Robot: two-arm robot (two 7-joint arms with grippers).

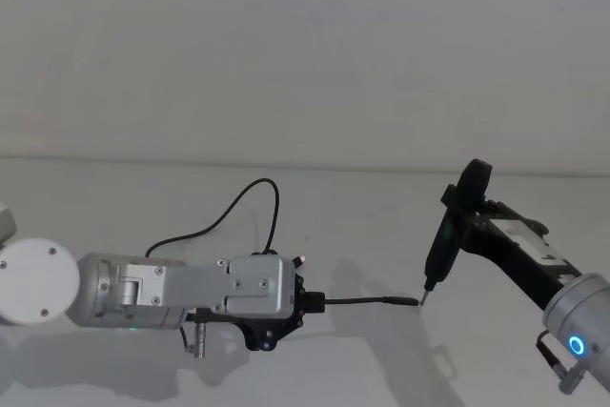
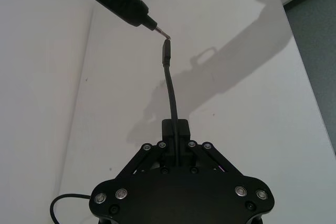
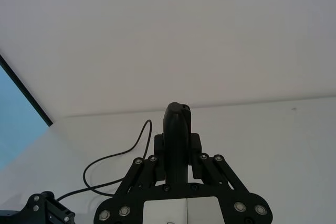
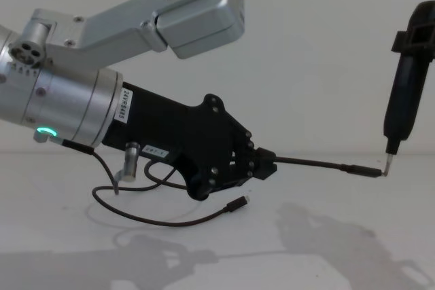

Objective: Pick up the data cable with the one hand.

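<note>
The white table (image 1: pixel 315 92) lies bare behind and around both arms; its far edge against the wall runs as a faint line across the head view, and in the left wrist view the table's side edge drops off to a grey floor (image 2: pixel 320 51).

The left gripper (image 4: pixel 262 164) is clamped together on 1 branch of the data cable (image 4: pixel 312 164), held above the table. That branch sticks straight out from the fingertips, its long axis nearly level and pointing toward the robot's right, ending in a plug (image 4: pixel 363 171) that meets the pin tip of a slim dark tool (image 4: pixel 402 110). The right gripper (image 3: pixel 177 153) grips that tool, its jaws pressed against the tool's sides, with the tool upright and slightly tilted, tip down.

The cable's remainder loops back behind the left gripper, and the 2nd plug (image 4: pixel 238 203) hangs low near the table beneath it. The stretch of cord under the left arm is hidden in the head view.
</note>
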